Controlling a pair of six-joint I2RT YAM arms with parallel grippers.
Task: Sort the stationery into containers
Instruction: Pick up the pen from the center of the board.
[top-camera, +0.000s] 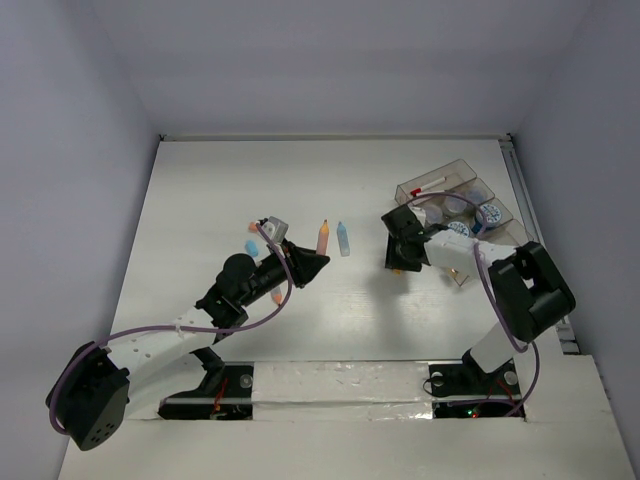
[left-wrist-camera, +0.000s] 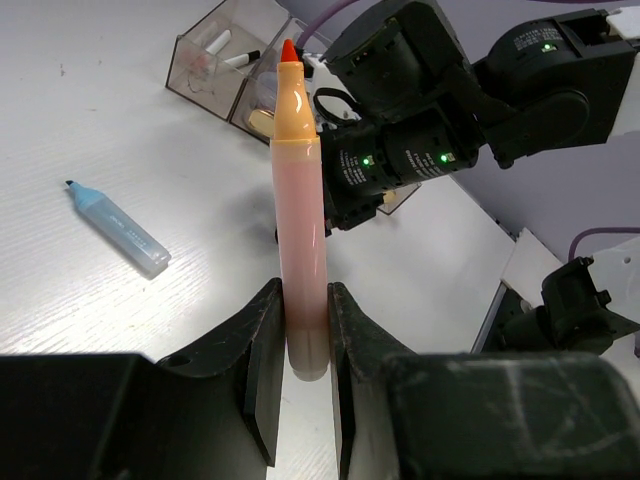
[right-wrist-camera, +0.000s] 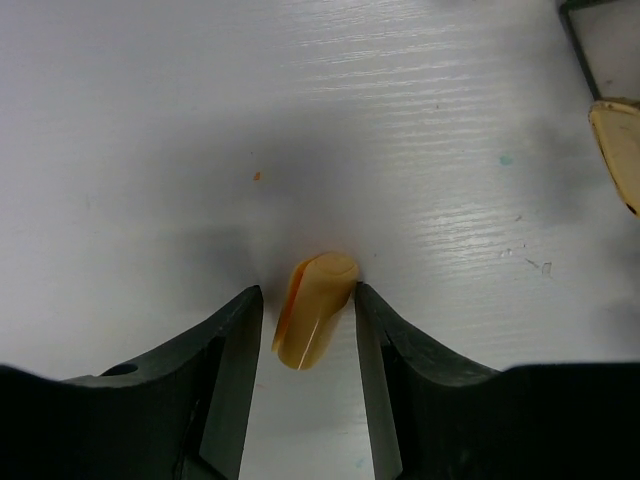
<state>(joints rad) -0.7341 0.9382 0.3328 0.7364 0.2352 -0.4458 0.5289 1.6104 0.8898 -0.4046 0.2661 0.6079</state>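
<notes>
My left gripper (top-camera: 306, 265) (left-wrist-camera: 303, 296) is shut on the lower end of an orange marker (left-wrist-camera: 300, 200), whose red tip points away from the wrist, well above the table (top-camera: 323, 236). A light-blue marker (top-camera: 343, 238) (left-wrist-camera: 120, 230) lies beside it. My right gripper (top-camera: 400, 262) (right-wrist-camera: 307, 296) is open and low over the table, jaws either side of a small orange cap (right-wrist-camera: 316, 312), with a gap on its left. The clear divided tray (top-camera: 470, 172) (left-wrist-camera: 190, 70) at the back right holds blue-lidded jars (top-camera: 490, 212) and a red-capped stick (top-camera: 430, 190).
A short light-blue piece (top-camera: 253, 243) and a small orange-red piece (top-camera: 277, 297) lie by the left arm. An orange stub (top-camera: 458, 276) (right-wrist-camera: 620, 150) lies right of the right gripper. The two grippers are close together mid-table.
</notes>
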